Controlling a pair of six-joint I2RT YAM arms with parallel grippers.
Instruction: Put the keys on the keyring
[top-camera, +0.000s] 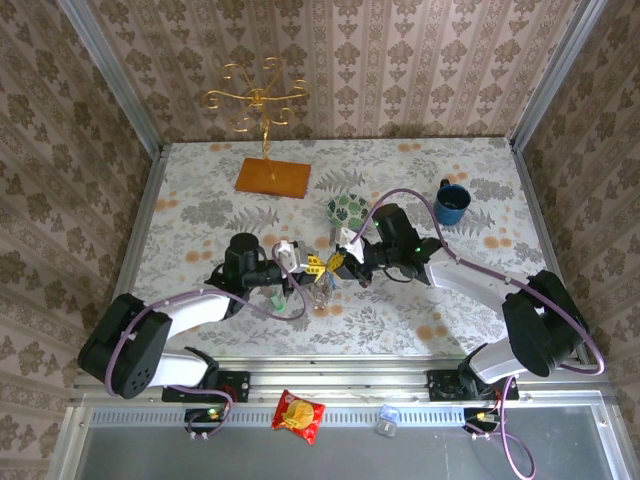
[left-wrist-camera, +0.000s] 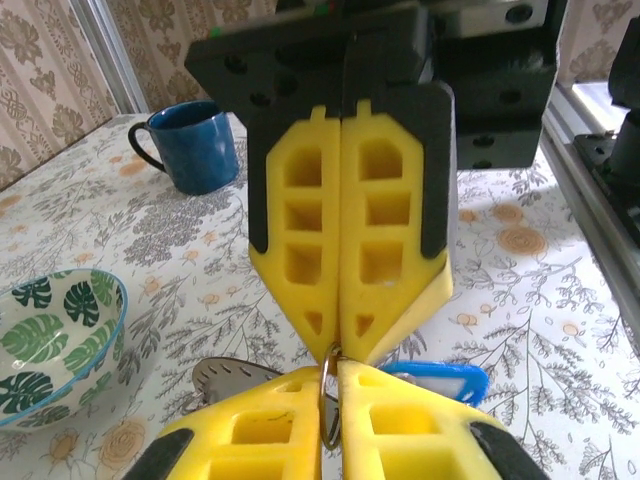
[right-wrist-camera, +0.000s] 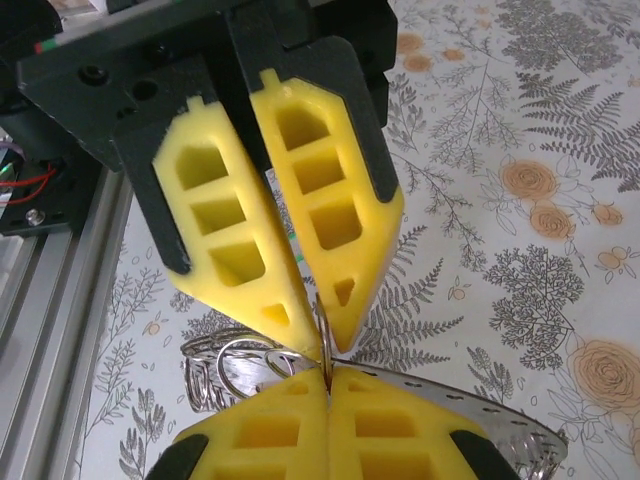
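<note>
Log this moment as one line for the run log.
left gripper: slightly open around keyring | right gripper: shut on keyring, tip to tip | blue key: beside left gripper, attachment unclear

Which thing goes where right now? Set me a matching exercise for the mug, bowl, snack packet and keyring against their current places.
Things:
1. mug
2. bowl
3. snack packet
4. keyring

Places:
A. on the near ledge, off the table
B. between the left gripper and right gripper
C. far right of the table
D. mid-table, just beyond both grippers

Pairs: 1-C, 2-D, 3-A, 4-B
</note>
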